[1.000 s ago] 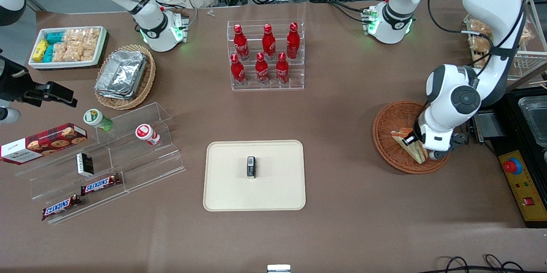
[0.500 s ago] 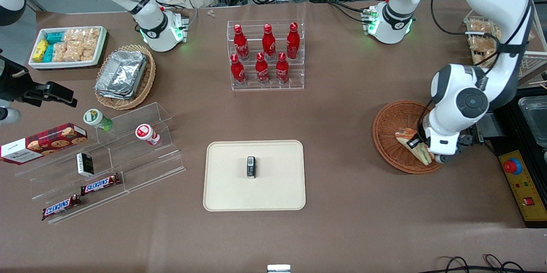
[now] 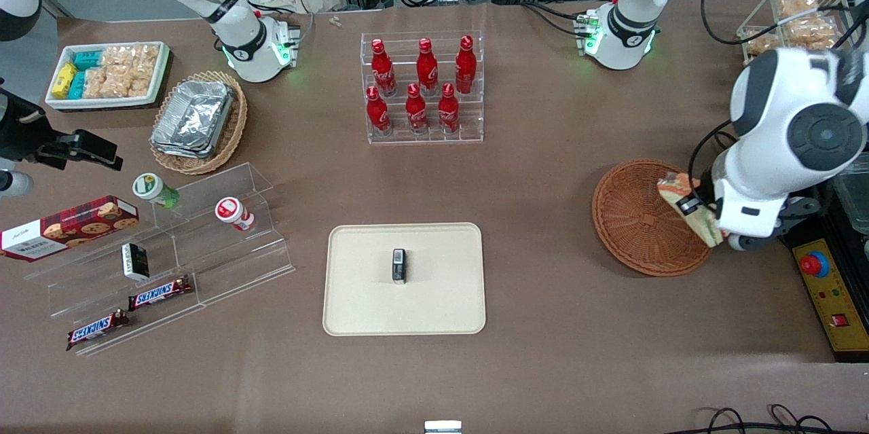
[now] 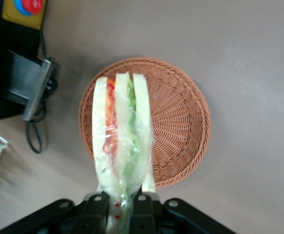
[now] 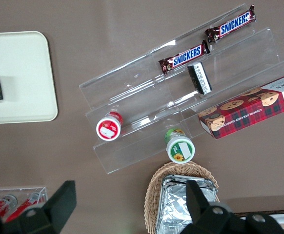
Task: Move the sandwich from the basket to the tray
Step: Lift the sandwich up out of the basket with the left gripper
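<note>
My left gripper (image 3: 706, 222) is shut on the wrapped wedge sandwich (image 3: 687, 210) and holds it in the air above the working arm's edge of the reddish-brown wicker basket (image 3: 638, 220). In the left wrist view the sandwich (image 4: 120, 141) hangs from the gripper (image 4: 121, 204), pale bread with orange-red and green layers, well above the basket (image 4: 176, 122), whose inside shows bare. The cream-beige tray (image 3: 434, 305) lies toward the middle of the table, with a small dark box (image 3: 399, 265) on it.
An acrylic rack of red bottles (image 3: 422, 87) stands farther from the front camera than the tray. A black-and-yellow control box with a red button (image 3: 831, 291) sits beside the basket at the working arm's end. Snack shelves (image 3: 170, 250) and a tan foil-container basket (image 3: 198, 120) lie toward the parked arm's end.
My gripper has lifted the sandwich out of the basket, rising and shifting toward the working arm's end. The basket now shows bare.
</note>
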### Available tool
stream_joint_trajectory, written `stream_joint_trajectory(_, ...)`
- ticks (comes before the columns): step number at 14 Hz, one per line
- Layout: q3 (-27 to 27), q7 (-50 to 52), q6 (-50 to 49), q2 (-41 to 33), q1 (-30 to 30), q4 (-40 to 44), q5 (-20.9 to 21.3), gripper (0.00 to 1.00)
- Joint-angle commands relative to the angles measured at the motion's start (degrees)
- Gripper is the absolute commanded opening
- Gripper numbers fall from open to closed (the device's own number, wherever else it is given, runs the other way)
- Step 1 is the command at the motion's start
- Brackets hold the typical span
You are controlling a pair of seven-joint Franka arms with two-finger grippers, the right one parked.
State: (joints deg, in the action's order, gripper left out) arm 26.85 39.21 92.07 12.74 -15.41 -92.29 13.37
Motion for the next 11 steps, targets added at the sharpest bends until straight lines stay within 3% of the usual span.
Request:
stream_joint_trajectory(1,2.67,-6.15,-9.25,0.97,-0.06,10.00,-0.80,0.00)
stream_joint_trajectory(7,13.39,-6.17,-8.57,5.27,1.95,13.28,-5.72,0.00)
stream_joint_trajectory(9,14.29,-6.34,-2.19,9.83,6.76,13.19,-4.94,0.00)
stream_joint_trajectory(11,14.02,-6.26,8.86,17.37,12.74,13.28,-0.31,0.00)
